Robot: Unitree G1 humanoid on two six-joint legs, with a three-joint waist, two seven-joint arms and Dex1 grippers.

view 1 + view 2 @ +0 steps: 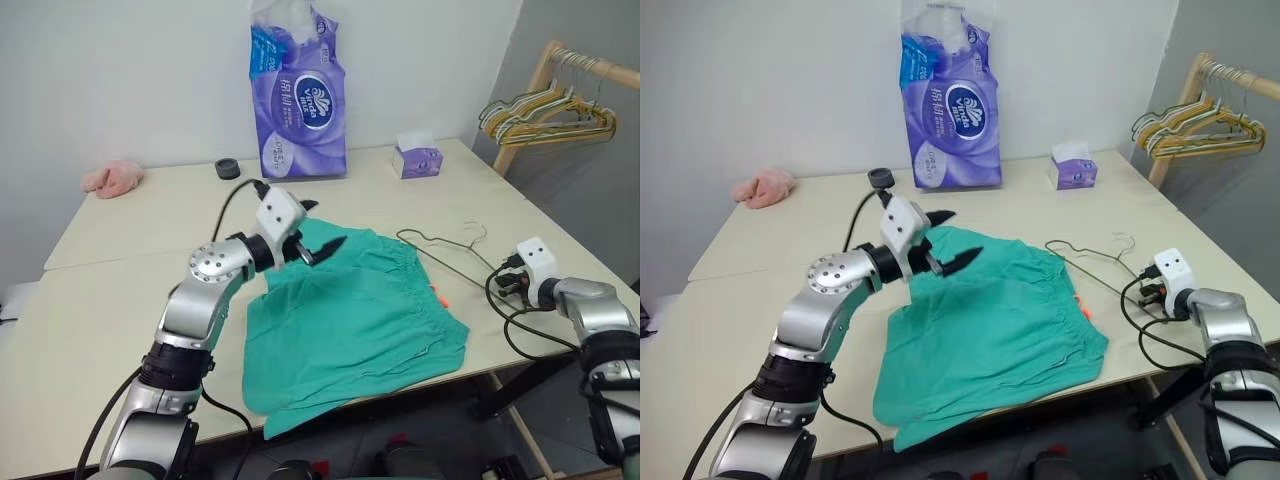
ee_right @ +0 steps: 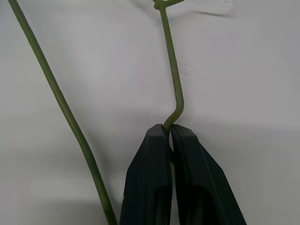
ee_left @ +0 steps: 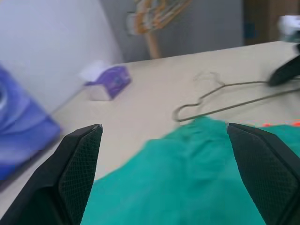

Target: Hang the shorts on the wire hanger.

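The teal-green shorts (image 1: 360,320) lie spread flat on the middle of the table, waistband toward the right. The thin olive-green wire hanger (image 1: 445,243) lies on the tabletop just right of them, its hook pointing toward the back. My left gripper (image 1: 322,228) hovers open over the shorts' far left corner, with nothing between its fingers (image 3: 79,164). In the left wrist view the shorts (image 3: 187,187) and the hanger (image 3: 225,105) lie ahead of it. My right gripper (image 2: 169,133) is at the table's right edge, shut on a bend of the hanger wire (image 2: 174,79).
A tall purple tissue pack (image 1: 300,100), a small purple tissue box (image 1: 418,160), a black roll (image 1: 228,168) and a pink cloth (image 1: 112,178) sit along the back of the table (image 1: 120,330). A wooden rack with several hangers (image 1: 550,110) stands at the right.
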